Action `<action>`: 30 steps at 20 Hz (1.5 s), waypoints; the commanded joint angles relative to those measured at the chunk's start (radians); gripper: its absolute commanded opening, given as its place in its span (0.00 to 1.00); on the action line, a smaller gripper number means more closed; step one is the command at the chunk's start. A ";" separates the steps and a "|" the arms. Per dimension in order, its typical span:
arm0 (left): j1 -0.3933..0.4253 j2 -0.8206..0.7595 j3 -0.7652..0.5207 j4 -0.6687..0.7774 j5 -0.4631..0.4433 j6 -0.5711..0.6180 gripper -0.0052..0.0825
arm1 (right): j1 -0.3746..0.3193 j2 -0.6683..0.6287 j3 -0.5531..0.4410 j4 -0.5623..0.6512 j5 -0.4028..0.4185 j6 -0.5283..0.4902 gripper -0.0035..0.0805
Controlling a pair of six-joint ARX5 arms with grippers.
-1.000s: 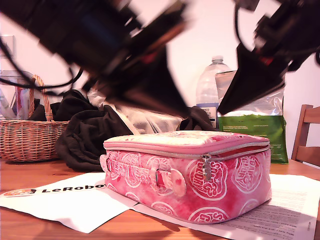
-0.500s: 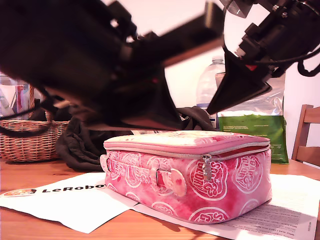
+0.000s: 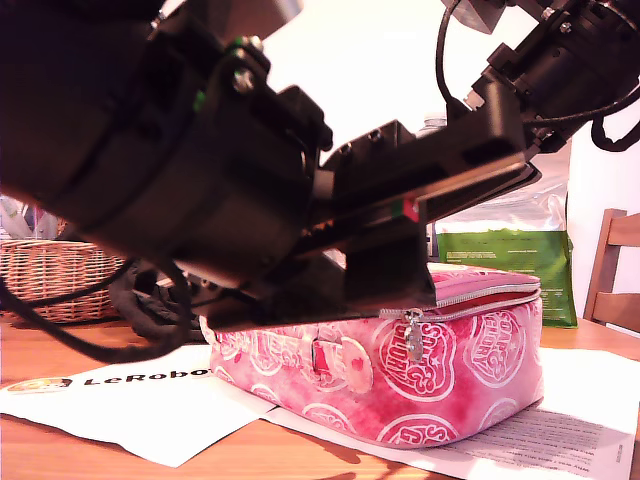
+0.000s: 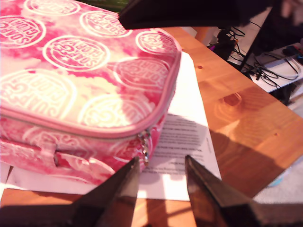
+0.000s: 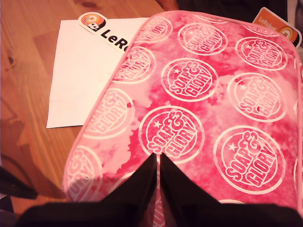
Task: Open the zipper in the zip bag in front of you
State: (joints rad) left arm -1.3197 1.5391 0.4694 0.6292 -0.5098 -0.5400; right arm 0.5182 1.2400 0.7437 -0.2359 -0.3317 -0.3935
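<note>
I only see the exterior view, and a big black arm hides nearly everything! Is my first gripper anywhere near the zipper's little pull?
Observer: Yes. The first wrist view shows the zipper's pull hanging at the zip bag corner, just ahead of my first gripper.
Operator: Are its fingers open?
Observer: Open. The fingers stand apart with nothing between them.
Operator: And my second gripper?
Observer: My second gripper is over the bag's top panel, fingers together, holding nothing.
</note>
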 commanded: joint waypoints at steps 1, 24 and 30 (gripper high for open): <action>0.000 0.056 0.006 0.019 -0.004 -0.002 0.37 | -0.002 0.007 -0.008 0.008 -0.004 0.002 0.03; 0.078 0.157 0.098 -0.028 0.019 -0.051 0.33 | -0.002 0.007 -0.008 -0.011 -0.063 0.029 0.03; 0.102 0.157 0.098 -0.035 0.040 -0.113 0.04 | -0.002 0.007 -0.008 -0.011 -0.081 0.029 0.03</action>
State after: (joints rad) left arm -1.2209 1.6787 0.5629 0.5835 -0.4641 -0.6456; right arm 0.5182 1.2400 0.7437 -0.2512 -0.4088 -0.3668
